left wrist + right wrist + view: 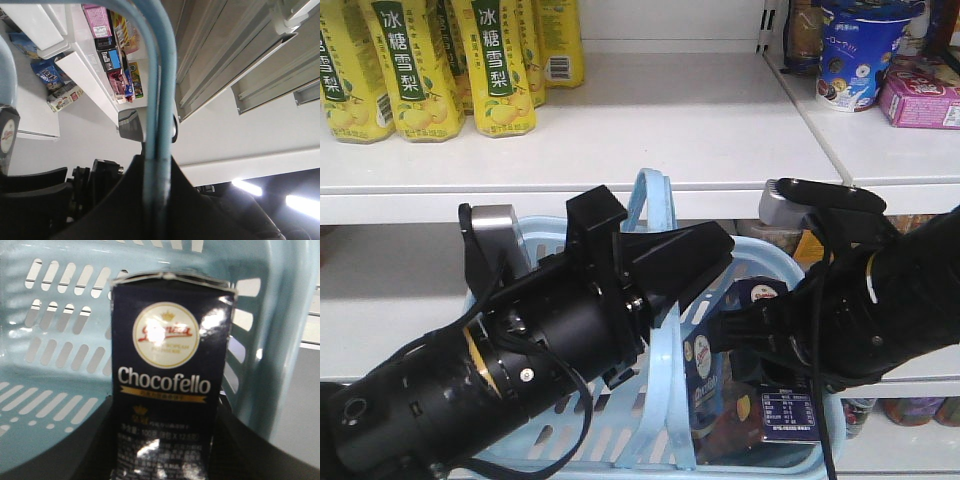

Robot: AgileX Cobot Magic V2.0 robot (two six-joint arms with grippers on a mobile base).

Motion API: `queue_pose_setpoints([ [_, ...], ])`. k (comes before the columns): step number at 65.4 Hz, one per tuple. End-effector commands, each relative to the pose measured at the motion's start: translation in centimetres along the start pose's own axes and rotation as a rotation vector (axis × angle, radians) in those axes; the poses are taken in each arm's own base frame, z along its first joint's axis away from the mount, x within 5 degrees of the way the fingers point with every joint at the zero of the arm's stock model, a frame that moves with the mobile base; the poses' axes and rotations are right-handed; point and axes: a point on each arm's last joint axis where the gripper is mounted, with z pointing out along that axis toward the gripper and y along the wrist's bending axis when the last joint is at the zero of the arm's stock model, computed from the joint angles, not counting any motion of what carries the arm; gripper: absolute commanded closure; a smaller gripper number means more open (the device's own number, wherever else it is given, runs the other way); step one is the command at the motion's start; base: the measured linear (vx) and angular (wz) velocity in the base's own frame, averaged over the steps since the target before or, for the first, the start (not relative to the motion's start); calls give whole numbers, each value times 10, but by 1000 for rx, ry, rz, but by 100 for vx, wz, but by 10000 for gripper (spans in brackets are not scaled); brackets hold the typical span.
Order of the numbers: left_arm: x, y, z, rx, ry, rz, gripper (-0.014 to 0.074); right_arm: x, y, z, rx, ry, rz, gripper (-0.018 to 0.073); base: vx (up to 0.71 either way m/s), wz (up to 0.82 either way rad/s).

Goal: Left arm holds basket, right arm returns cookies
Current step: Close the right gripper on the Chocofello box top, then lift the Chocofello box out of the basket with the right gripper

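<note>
My left gripper (688,262) is shut on the two upright loop handles (157,75) of the light blue basket (570,440), which hangs in front of the shelves. In the left wrist view the handles run straight into the closed jaws of the left gripper (157,172). My right arm, with its grey cap (775,205), reaches into the basket from the right. The right gripper (165,462) is shut on the navy "Chocofello" cookies box (167,385), held inside the basket against its slotted wall (55,330). In the front view the cookies (706,375) sit low in the basket beside the right gripper (742,335).
Yellow drink bottles (410,60) stand at the left of the upper white shelf (700,120). A blue-white tub (855,50) and a pink box (920,100) are at its right. The navy cookies box in the basket has a nutrition label (790,415).
</note>
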Motion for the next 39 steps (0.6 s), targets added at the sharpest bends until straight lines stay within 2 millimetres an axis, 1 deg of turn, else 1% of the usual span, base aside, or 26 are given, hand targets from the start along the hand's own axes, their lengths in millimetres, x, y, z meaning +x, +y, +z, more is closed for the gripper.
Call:
queue_pose_setpoints([
  [1,-3,-34,-5,203,-18,2,603,-3,3,-22,-53,-108,-17,476,0,0],
  [19,-3,-34,-5,203,-18,2,603,7,1,-54,-120,-238,-33,476,0,0],
  [39,-3,-34,-5,203,-18,2,603,23,-5,-89,-183,-374,-63,476,0,0],
])
